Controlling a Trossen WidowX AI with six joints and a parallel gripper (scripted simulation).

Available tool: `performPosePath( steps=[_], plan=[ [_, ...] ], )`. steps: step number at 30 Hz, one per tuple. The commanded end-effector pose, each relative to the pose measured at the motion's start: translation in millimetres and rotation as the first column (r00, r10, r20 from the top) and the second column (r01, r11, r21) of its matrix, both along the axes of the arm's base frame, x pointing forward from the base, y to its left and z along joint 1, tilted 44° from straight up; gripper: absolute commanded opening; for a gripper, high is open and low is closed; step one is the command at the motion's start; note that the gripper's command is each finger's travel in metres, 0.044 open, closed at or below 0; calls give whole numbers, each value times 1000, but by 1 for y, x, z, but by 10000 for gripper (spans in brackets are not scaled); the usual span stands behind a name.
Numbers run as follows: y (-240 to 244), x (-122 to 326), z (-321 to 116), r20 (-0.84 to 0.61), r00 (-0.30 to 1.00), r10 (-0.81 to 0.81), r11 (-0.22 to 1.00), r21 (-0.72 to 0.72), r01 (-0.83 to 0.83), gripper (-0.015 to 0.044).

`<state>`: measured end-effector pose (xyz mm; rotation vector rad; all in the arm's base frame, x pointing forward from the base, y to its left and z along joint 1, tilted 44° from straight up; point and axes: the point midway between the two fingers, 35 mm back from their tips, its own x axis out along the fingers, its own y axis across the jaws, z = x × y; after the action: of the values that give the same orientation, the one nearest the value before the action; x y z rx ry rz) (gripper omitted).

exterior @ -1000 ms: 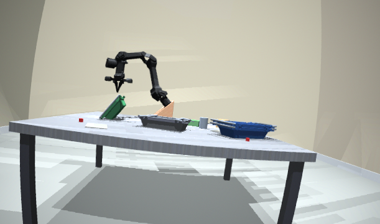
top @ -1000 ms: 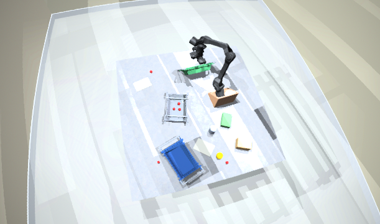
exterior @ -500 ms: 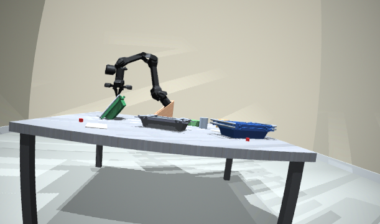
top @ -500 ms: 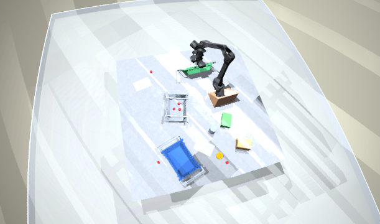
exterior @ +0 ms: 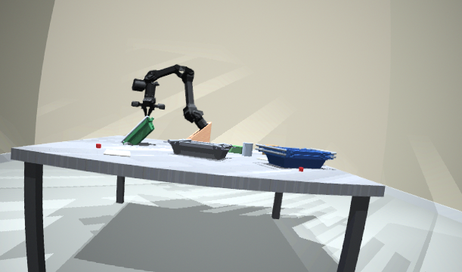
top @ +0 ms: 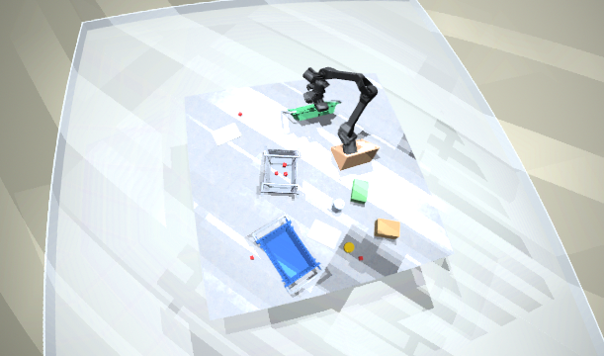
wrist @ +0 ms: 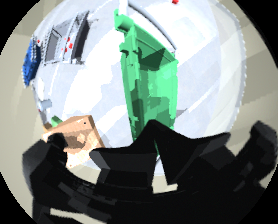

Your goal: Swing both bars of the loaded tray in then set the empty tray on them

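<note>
The loaded grey tray (top: pixel 266 173) (exterior: pixel 198 149) (wrist: pixel 63 39) stands mid-table with red blocks (top: pixel 284 164) inside. Its wire bars (top: pixel 280 187) show at its two ends; I cannot tell how far in they lie. A green tray (top: pixel 308 112) (exterior: pixel 139 133) (wrist: pixel 150 76) stands tilted on one long edge at the back of the table. My gripper (top: pixel 320 104) (exterior: pixel 147 113) (wrist: pixel 151 122) is shut, with its tips right at the green tray's raised upper edge and nothing visibly between the fingers. A blue empty tray (top: pixel 284 252) (exterior: pixel 295 156) with wire bars lies at the front.
The arm's tan base block (top: pixel 356 154) stands right of the green tray. A green block (top: pixel 359 191), a white cylinder (top: pixel 338 204), an orange block (top: pixel 387 227) and a yellow disc (top: pixel 349 247) lie on the right. Loose red cubes (top: pixel 240 114) (top: pixel 252 257) and white flat plates (top: pixel 225 133) lie scattered.
</note>
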<state>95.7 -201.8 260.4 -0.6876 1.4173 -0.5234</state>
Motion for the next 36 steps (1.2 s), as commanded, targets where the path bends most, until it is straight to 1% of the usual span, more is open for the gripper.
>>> performPosePath(
  steps=[1,10,18,20,21,36],
  plan=[
    [6,-1,-8,-4,1000,-4,1000,4,4,0],
    [18,-1,-18,-4,1000,-4,1000,8,4,0],
    [46,-4,20,-3,1000,-4,1000,10,4,0],
    [47,-5,21,-3,1000,-3,1000,9,3,0],
    [42,-2,13,-3,1000,2,1000,14,-2,0],
    [42,-2,13,-3,1000,2,1000,14,-2,0]
  ],
)
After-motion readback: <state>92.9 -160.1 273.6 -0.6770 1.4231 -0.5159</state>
